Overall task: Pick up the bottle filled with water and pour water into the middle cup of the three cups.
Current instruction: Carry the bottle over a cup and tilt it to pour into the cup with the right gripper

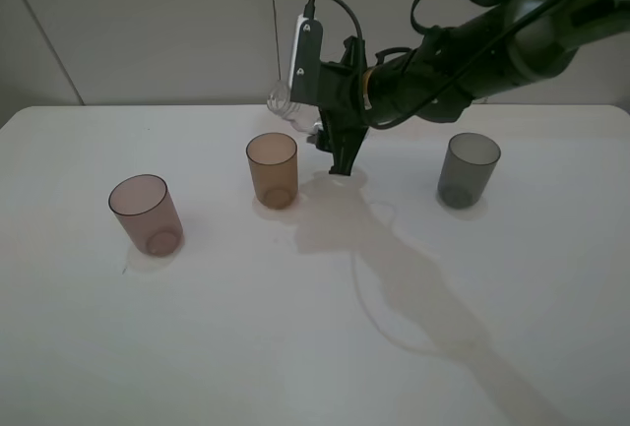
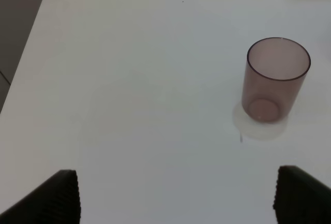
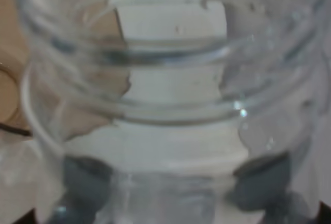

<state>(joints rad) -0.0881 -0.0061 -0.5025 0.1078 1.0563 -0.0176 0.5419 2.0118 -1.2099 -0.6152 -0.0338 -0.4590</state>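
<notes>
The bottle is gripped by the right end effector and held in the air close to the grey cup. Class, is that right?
No. The exterior high view shows the right end effector holding the bottle in the air close to the amber middle cup; the grey cup stands well apart.

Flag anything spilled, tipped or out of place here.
No spill shows. The pink cup, amber cup and grey cup stand upright and apart. Only the bottle is tipped over, held in the air near the amber cup, which suits pouring.
</notes>
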